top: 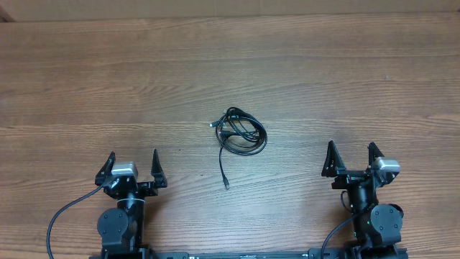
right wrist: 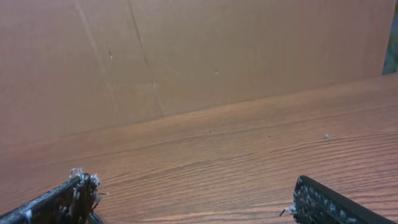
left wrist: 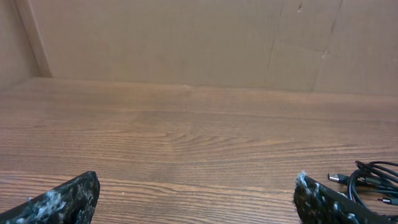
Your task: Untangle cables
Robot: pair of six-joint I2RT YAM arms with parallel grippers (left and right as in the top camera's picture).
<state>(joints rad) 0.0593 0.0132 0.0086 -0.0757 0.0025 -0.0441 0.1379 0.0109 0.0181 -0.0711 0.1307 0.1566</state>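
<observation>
The cables (top: 241, 132) lie as one small black tangle of thin loops at the middle of the wooden table, with a loose tail ending in a plug (top: 226, 185) running toward the near edge. In the left wrist view the cables (left wrist: 373, 180) show at the far right, past the right fingertip (left wrist: 317, 202). My left gripper (top: 134, 161) rests near the front left, open and empty, well left of the tangle. My right gripper (top: 352, 154) sits at the front right, also open and empty, well right of it. The right wrist view shows a bit of the cables at the lower left, behind the left fingertip.
The wooden table (top: 230, 72) stretches back to a brown cardboard wall (left wrist: 186, 37) behind it. Thick black wires (top: 61, 219) fixed to the arms loop at the front edge beside the left base.
</observation>
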